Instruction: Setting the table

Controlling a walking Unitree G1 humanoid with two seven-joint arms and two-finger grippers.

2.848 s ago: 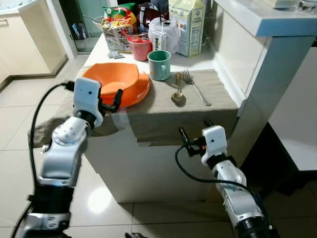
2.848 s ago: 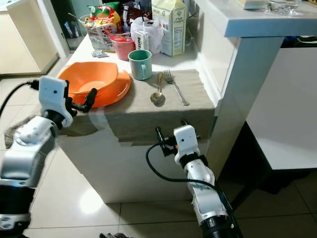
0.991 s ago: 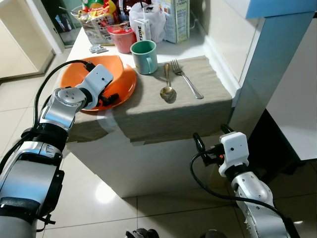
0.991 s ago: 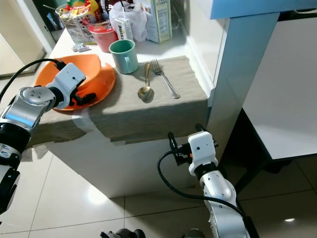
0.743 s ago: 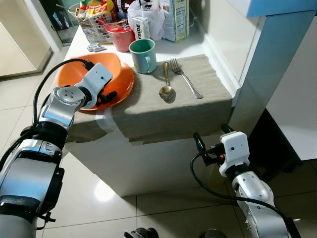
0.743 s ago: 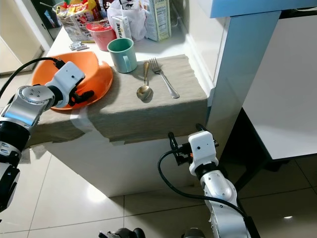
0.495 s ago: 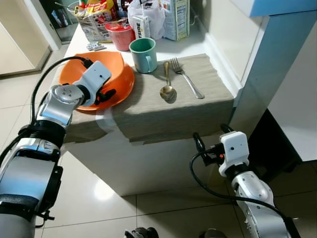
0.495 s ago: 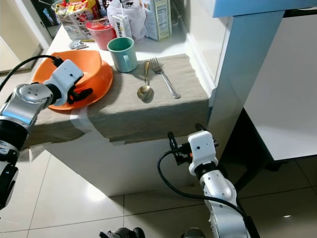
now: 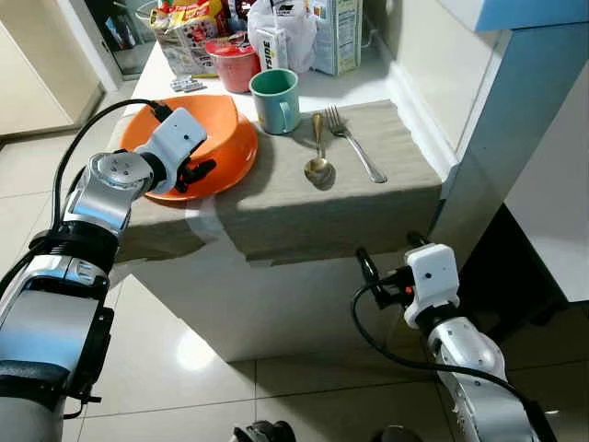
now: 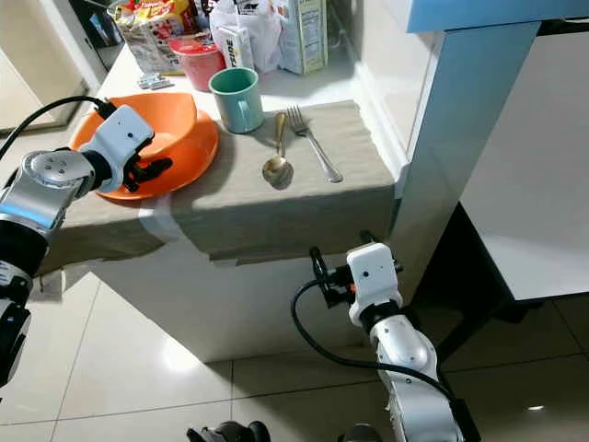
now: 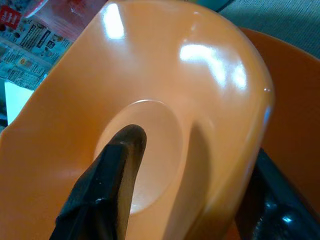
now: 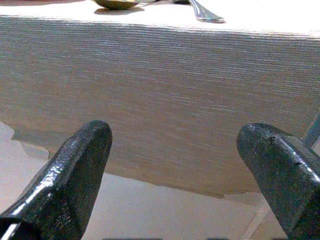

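An orange bowl (image 9: 198,133) sits in an orange plate (image 9: 237,166) at the left end of the beige cloth (image 9: 294,207) on the counter. My left gripper (image 9: 196,169) stands open astride the bowl's near wall; in the left wrist view one finger (image 11: 117,165) lies inside the bowl and the other outside it. A green mug (image 9: 276,99) stands beside the plate, then a gold spoon (image 9: 318,161) and a fork (image 9: 354,147). My right gripper (image 9: 388,255) hangs open below the cloth's front edge, empty.
Groceries crowd the back of the counter: a milk carton (image 9: 336,32), a red cup (image 9: 233,63), a snack bag (image 9: 189,32). A white pillar and raised counter (image 9: 497,120) stand close on the right. Tiled floor lies to the left and in front.
The left gripper has gone from in front of the plate to astride the bowl's wall and has stayed there over the last second. The camera has shifted slightly. The right arm has moved a little.
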